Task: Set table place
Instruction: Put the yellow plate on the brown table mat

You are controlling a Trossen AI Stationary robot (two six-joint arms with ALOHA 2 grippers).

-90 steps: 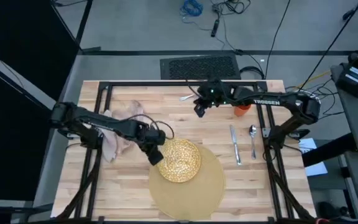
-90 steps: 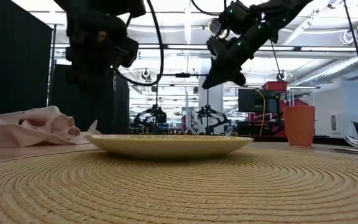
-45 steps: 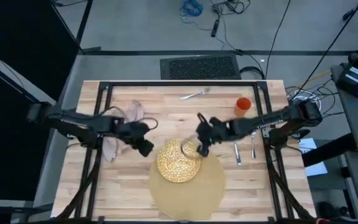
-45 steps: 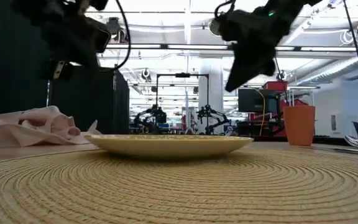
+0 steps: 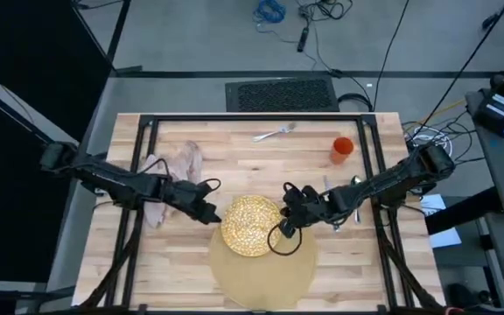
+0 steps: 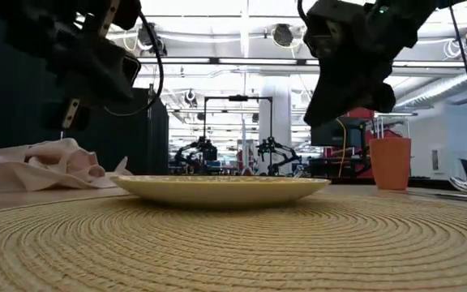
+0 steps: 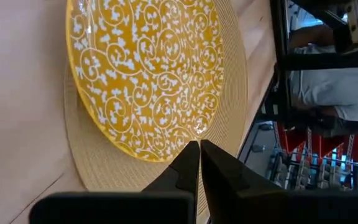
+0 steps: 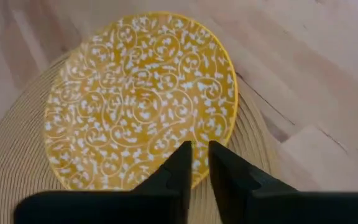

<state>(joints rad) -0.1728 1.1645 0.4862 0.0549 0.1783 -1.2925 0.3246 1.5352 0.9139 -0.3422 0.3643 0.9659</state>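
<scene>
The yellow patterned plate [image 5: 250, 226] lies on the far left part of the round tan placemat [image 5: 268, 267] and overhangs its rim onto the table [image 5: 182, 262]. My left gripper [image 5: 210, 216] hovers shut at the plate's left edge, fingertips [image 7: 199, 148] over the rim. My right gripper [image 5: 285, 229] hovers at the plate's right edge, fingers [image 8: 185, 158] nearly together. In the low view both grippers [image 6: 75, 113] [image 6: 331, 97] hang clear above the plate [image 6: 221, 188]. The beige napkin [image 5: 169, 175] lies crumpled at the left.
A fork [image 5: 275, 133] lies near the far edge, and an orange cup [image 5: 343, 149] stands at the far right. A spoon [image 5: 355, 185] lies partly under my right arm, as does the knife [image 5: 328, 185]. Bare wood shows at the near left.
My right gripper has swung from the far side beside the fork toward the near edge and come down to the plate's right edge. My left gripper has drawn back a little toward the table's left. The plate has stayed on the placemat.
</scene>
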